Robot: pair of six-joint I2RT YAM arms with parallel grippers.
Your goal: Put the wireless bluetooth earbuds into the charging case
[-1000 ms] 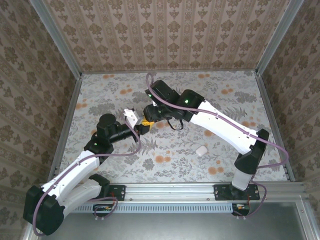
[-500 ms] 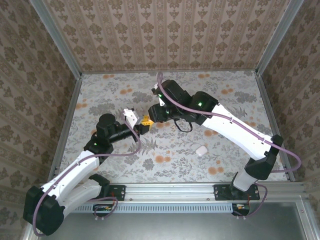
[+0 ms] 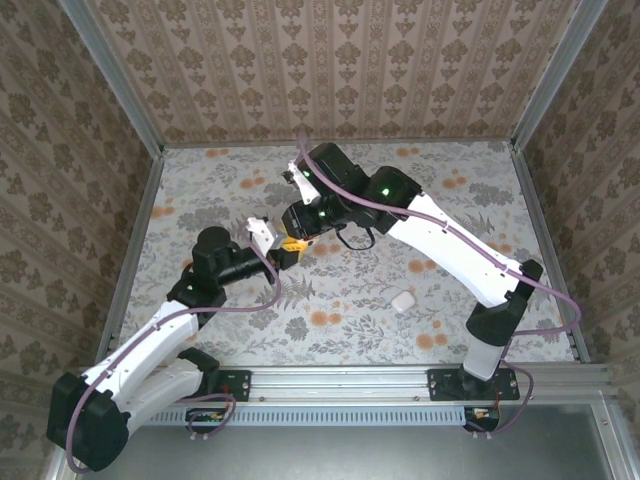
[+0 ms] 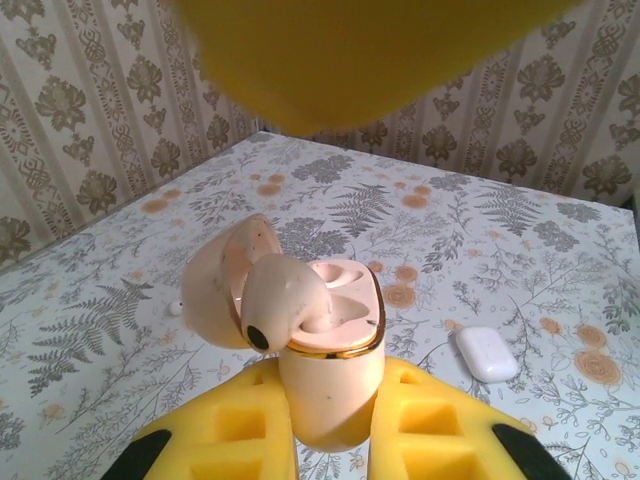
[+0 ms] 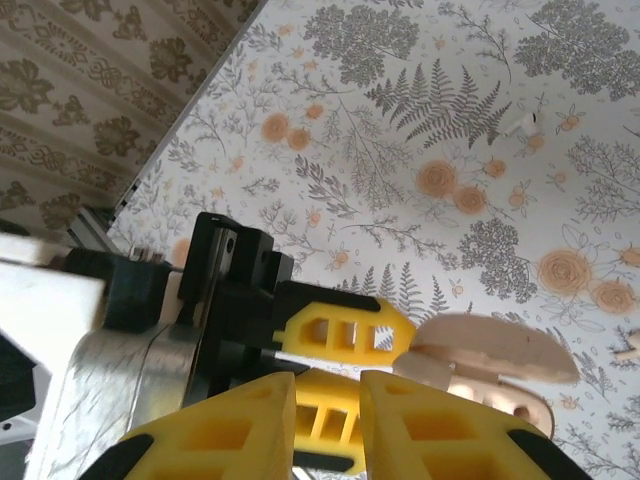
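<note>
On the floral tabletop (image 5: 330,200), apart from the case, you have one white earbud (image 5: 520,125) lying loose. The peach charging case (image 4: 330,380) is held off the surface with its lid (image 4: 215,290) swung open, and your left fingers (image 4: 440,430) are clamped on its base from both sides. A peach earbud-shaped piece (image 4: 280,300) sits tilted at the case's left well, sticking up past the rim. Your right fingers (image 5: 450,430) hang just above the case, a narrow gap between them and nothing in it. A white rounded box (image 4: 487,353) lies on the tabletop to the case's right.
</note>
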